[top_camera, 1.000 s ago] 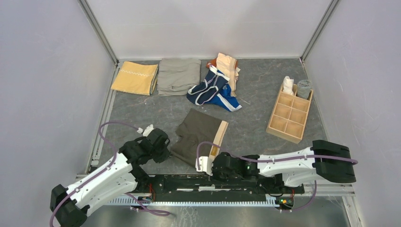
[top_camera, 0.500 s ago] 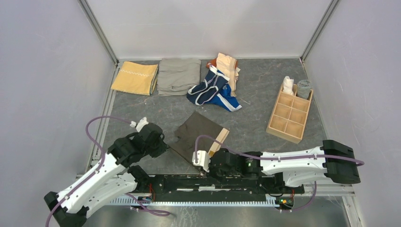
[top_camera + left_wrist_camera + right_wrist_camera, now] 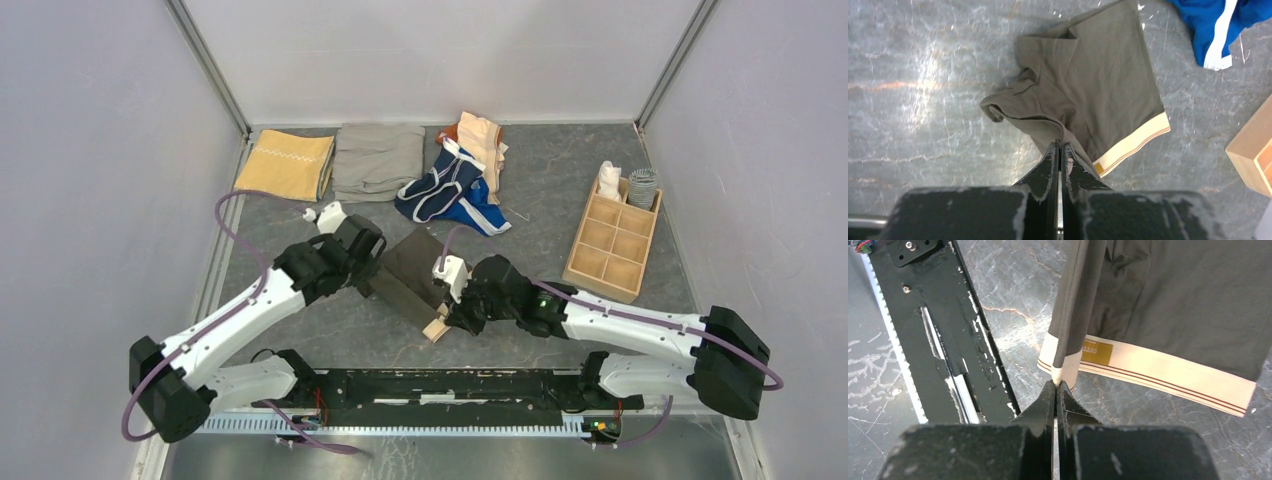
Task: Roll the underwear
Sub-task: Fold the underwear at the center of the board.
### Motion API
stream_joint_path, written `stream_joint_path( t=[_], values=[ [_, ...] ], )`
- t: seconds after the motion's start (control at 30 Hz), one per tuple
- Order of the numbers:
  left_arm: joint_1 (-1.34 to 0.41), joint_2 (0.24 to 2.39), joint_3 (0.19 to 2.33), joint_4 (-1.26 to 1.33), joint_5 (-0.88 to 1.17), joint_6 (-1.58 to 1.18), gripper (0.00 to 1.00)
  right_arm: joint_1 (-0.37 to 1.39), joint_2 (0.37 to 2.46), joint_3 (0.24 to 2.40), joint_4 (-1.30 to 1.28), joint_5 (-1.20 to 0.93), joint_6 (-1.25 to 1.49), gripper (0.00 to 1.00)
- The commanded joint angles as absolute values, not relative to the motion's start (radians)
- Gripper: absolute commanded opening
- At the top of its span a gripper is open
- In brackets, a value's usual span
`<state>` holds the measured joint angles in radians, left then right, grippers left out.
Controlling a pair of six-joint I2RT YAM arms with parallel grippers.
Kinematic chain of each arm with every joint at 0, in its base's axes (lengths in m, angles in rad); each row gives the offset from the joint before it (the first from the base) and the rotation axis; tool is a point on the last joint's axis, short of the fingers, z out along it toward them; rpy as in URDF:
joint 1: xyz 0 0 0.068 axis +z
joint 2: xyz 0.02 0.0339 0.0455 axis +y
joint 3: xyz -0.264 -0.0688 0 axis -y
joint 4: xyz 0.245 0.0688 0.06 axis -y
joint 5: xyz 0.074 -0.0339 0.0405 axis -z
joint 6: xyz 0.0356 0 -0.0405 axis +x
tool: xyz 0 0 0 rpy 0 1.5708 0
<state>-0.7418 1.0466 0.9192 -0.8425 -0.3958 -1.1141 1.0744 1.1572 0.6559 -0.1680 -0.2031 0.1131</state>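
- Lying folded at the 10 o'clock corner of the bench (image 3: pixel 330 335) is a mustard-yellow cloth (image 3: pixel 287 165), with a folded grey-khaki cloth (image 3: pixel 378 160) just beside it at 3 o'clock.
- The left fingers (image 3: pixel 1058 146) are pressed together, pinching a bunched leg edge of the dark grey-brown underwear (image 3: pixel 1098 95).
- That underwear lies near the middle of the bench, between the two arms, with its tan waistband (image 3: pixel 1168 372) on the 5 o'clock side in the top view.
- Near it at 12 o'clock lie the navy briefs (image 3: pixel 440 185). A bright blue piece (image 3: pixel 482 216) touches them at 4 o'clock and a peach piece (image 3: pixel 482 140) at 1 o'clock.
- The right fingers (image 3: pixel 1055 385) are clamped on one corner of the waistband, which rises folded from the bench.
- At 3 o'clock sits a wooden divided tray (image 3: pixel 600 268), with a white roll (image 3: pixel 609 180) and a grey roll (image 3: pixel 644 185) in its far compartments.
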Motion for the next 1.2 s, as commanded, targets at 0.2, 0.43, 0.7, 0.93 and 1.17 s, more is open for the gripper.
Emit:
stream_joint_path(
  t=[0.2,0.43,0.7,0.93,1.17],
  values=[
    [-0.706,1.237,1.077,-0.686,-0.517,-0.969,0.02,0.930,1.247,0.739,-0.195,-0.290,0.016,0.00],
    [-0.686,1.348,1.137,-0.637,-0.517,-0.932,0.02,0.872,1.262,0.748,-0.192,-0.272,-0.023,0.00],
    [-0.678,1.458,1.151,-0.556,-0.493,-0.897,0.02,0.832,1.313,0.746,-0.177,-0.237,-0.056,0.00],
    [-0.676,1.534,1.133,-0.490,-0.468,-0.884,0.02,0.801,1.332,0.723,-0.146,-0.242,-0.067,0.00],
    [-0.665,1.559,1.135,-0.473,-0.483,-0.881,0.02,0.762,1.345,0.722,-0.122,-0.256,-0.074,0.00]
  ],
)
